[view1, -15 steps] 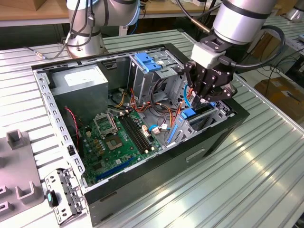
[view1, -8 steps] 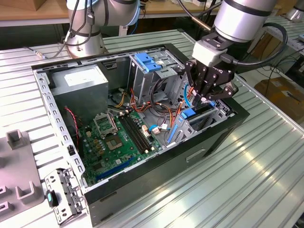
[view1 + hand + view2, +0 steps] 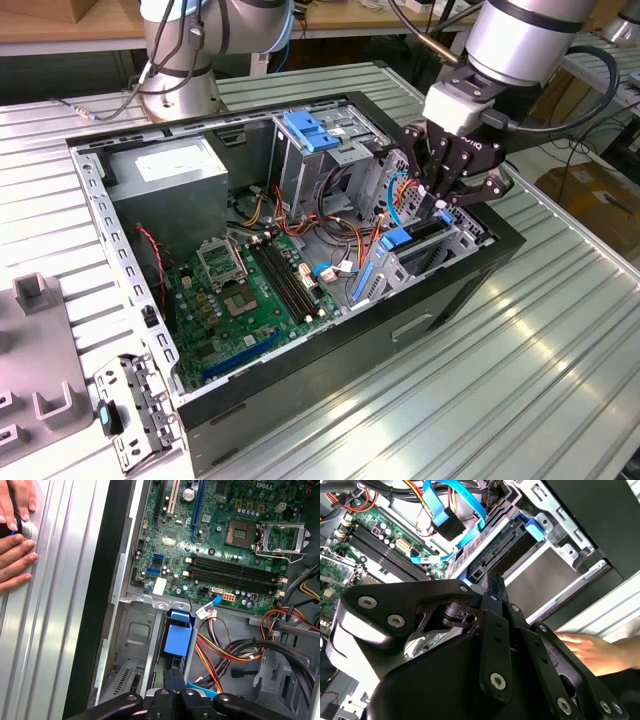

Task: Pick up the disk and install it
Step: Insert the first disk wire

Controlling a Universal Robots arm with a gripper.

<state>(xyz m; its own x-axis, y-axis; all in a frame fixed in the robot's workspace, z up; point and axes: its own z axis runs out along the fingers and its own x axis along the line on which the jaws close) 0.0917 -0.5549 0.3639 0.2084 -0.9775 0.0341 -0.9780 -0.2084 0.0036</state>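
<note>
The disk (image 3: 400, 240) stands on edge in the drive bay at the case's corner on the exterior view's right, its blue carrier rails showing. My gripper (image 3: 440, 205) hangs directly over it with its black fingers shut together and nothing between them. In the first wrist view the fingertips (image 3: 172, 680) sit right at the end of the disk's blue carrier tab (image 3: 178, 637). The second wrist view shows the gripper (image 3: 495, 587) beside the disk's dark edge (image 3: 512, 537). Whether the tips touch the disk I cannot tell.
The open computer case (image 3: 470, 290) lies on a ribbed metal table. Inside are the motherboard (image 3: 250, 290), a tall metal cage with a blue latch (image 3: 310, 130) and loose cables (image 3: 235, 650). A person's hand (image 3: 15, 535) rests on the table beside the case.
</note>
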